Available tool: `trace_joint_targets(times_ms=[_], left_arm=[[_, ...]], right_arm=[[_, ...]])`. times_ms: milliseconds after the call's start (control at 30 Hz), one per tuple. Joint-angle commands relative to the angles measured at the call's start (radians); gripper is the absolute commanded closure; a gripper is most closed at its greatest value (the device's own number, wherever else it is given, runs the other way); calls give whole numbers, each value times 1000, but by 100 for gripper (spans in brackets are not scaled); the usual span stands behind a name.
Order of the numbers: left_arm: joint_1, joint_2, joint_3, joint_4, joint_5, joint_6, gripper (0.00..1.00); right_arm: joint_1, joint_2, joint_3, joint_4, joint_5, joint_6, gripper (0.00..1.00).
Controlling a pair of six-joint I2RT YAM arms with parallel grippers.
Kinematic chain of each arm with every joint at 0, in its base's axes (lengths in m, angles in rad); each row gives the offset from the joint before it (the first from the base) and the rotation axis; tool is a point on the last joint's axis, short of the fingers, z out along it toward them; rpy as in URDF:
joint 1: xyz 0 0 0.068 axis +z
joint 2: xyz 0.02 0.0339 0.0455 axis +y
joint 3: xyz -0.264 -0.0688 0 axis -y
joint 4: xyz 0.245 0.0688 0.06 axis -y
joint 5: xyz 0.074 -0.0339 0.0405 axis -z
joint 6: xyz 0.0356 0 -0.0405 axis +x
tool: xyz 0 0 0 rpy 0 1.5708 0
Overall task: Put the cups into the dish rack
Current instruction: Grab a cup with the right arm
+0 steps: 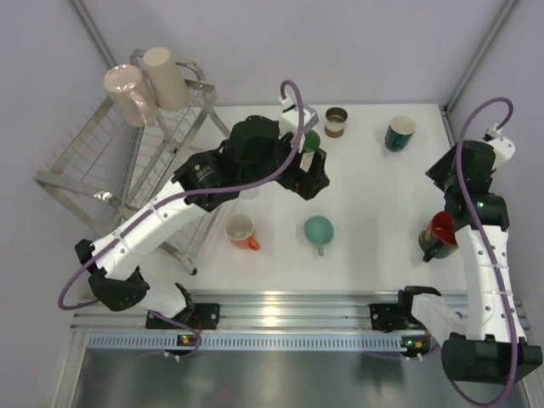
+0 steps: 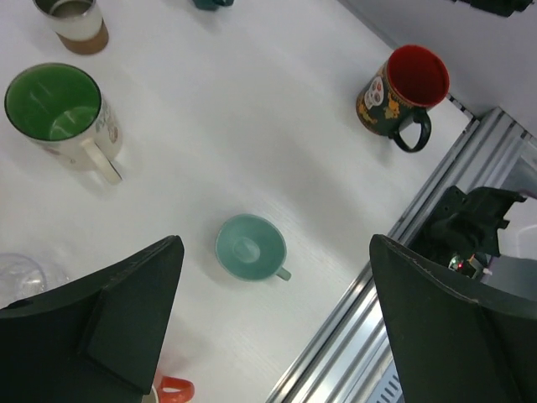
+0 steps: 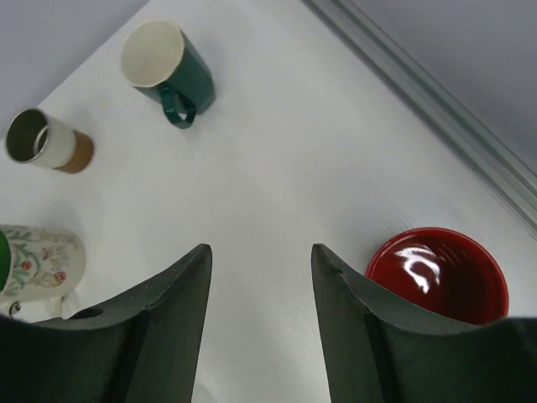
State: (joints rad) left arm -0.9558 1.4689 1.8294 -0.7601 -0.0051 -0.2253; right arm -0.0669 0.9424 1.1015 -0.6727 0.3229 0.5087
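The wire dish rack (image 1: 93, 174) stands at the far left with a pink cup (image 1: 129, 93) and a beige cup (image 1: 166, 76) on its top. My left gripper (image 1: 311, 177) (image 2: 275, 243) hangs open and empty above the table. Below it lie a teal cup (image 2: 249, 248) (image 1: 319, 231), a green-inside white mug (image 2: 54, 113) and a clear glass (image 2: 21, 273). An orange-handled white cup (image 1: 241, 230) sits to the left of the teal cup. My right gripper (image 1: 448, 170) (image 3: 260, 250) is open over bare table, with a red-inside dark mug (image 3: 440, 273) (image 1: 439, 234) beside its right finger.
A brown-banded steel cup (image 1: 337, 121) (image 3: 46, 141) and a dark teal mug (image 1: 399, 133) (image 3: 168, 67) stand at the back of the table. The aluminium rail (image 1: 289, 310) runs along the near edge. The left arm stretches across the rack's right side.
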Motion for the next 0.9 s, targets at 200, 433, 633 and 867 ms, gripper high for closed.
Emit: trace_joint_targets(times_ms=[200,433,633,867], left_arm=[[6,-206,-188,211,47,4,2],[5,-246,-219,212,17,6,2],[6,-252,-211,211,-22,12,2],[6,-266,-180,214,-81,4,2]], right_arm=[[-33,-11,-58,48,-452,-156,47],[283,148,-74,166,-458,-145,44],[496,301,-28,186,-416,-188,42],[564,432,12,193,-433,-263,42]])
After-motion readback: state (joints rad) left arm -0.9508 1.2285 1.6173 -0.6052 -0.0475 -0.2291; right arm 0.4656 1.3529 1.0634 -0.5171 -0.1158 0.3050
